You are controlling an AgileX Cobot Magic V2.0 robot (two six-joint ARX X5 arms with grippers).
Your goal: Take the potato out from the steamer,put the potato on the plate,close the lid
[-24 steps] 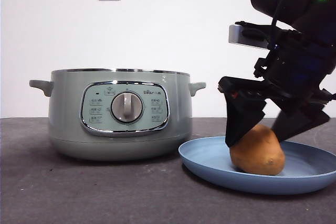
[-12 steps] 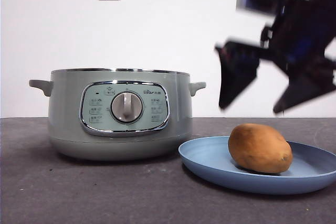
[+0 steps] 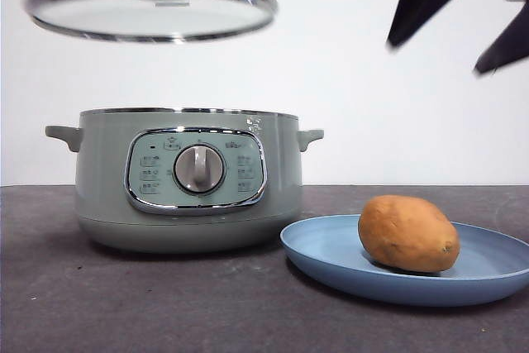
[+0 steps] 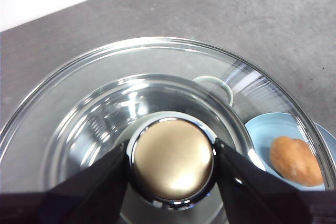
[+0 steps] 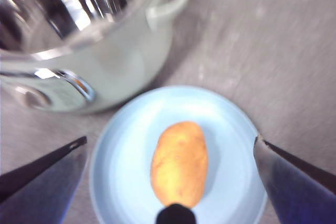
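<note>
Left gripper (image 4: 170,163) clamped on the lid (image 3: 150,7) by its knob, hanging it in the air above the steamer (image 3: 186,178), well clear of the rim. Potato (image 3: 408,233) sits on the plate (image 3: 331,252), just beside the steamer on the tabletop (image 3: 124,303). Right gripper (image 3: 463,14) is high over the plate, spread wide and empty. So only the closing looks left, and this is where it could slip. The knob is smooth and rounded, held from two sides only; a quick drop could let the lid swing or slide out. The lid hangs slightly tilted and appears offset toward one handle, so if it comes down uncentred, its chrome edge may catch the rim and sit crooked. A skewed landing might nudge the steamer toward the plate.
</note>
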